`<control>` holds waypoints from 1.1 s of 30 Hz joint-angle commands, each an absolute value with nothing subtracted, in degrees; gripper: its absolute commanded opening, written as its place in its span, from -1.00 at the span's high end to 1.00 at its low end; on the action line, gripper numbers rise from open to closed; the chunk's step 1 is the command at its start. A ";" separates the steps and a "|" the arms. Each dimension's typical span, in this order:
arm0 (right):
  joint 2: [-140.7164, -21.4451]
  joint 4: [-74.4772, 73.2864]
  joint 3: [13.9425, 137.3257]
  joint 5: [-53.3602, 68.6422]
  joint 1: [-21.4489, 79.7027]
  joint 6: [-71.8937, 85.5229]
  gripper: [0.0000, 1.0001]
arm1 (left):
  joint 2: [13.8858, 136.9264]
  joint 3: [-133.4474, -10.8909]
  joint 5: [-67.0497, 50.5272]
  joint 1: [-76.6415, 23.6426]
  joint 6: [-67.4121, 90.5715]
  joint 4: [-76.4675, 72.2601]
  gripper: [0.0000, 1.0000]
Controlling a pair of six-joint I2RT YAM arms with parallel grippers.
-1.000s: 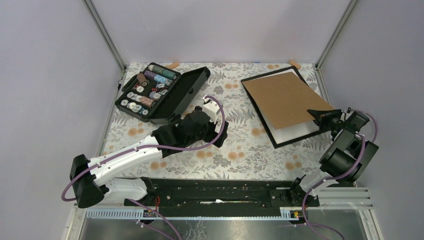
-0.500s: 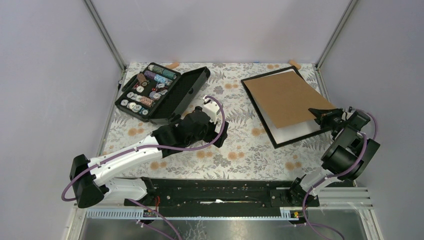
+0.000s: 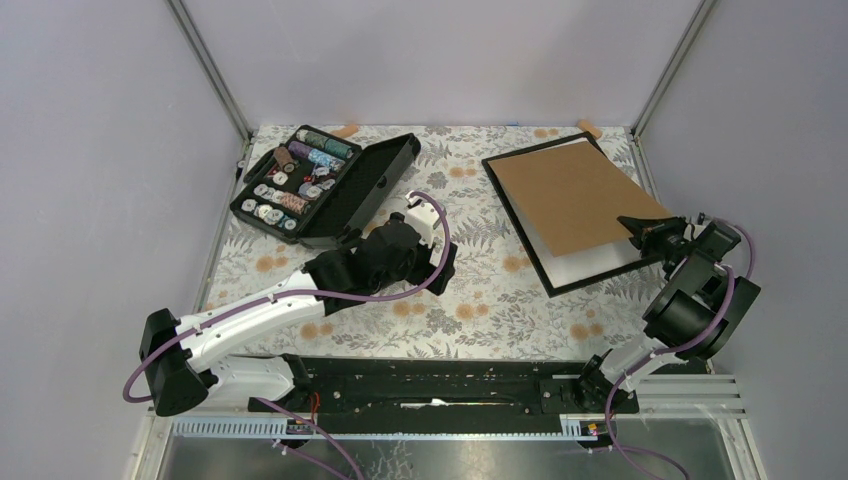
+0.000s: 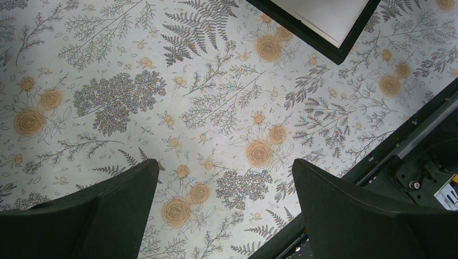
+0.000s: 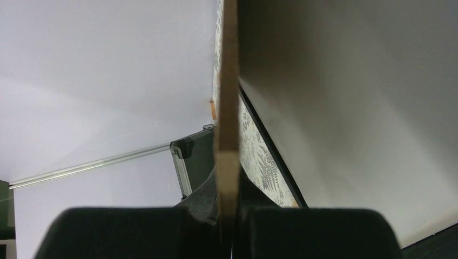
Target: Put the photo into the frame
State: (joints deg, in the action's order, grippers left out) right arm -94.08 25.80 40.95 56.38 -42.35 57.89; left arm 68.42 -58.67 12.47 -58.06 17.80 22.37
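A thin black rectangular frame [image 3: 516,226] lies flat and askew on a floral-patterned table [image 3: 470,300], towards the far right corner. A brown backing board [image 3: 575,200] covers most of it. A white sheet [image 3: 590,265] shows inside the frame along its near edge, past the board; whether this is the print or the mat cannot be told, since only plain white shows.

At the frame's near right corner, the right gripper [image 3: 632,228] is clamped on the board's edge, its 2 fingers pressed tight on the thin brown edge in the right wrist view.

Left of the frame, well apart from it, the left gripper [image 4: 224,178] hangs over bare tablecloth with its jaws spread wide, holding nothing. Further left of the frame, an open black case of poker chips [image 3: 320,185] sits at the far side.
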 commanded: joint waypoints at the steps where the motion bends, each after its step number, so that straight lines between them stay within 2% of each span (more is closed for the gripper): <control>1: -94.12 29.79 41.84 55.22 -43.68 58.80 1.00 | 68.10 -58.52 13.53 -58.27 17.14 19.57 -0.97; 28: -98.22 28.73 41.96 56.69 -44.74 55.23 1.00 | 68.73 -58.57 12.51 -58.37 17.49 19.27 -0.97; 33: -99.30 29.94 41.87 56.30 -43.28 55.16 0.92 | 68.65 -58.59 12.41 -58.36 17.49 19.33 -0.97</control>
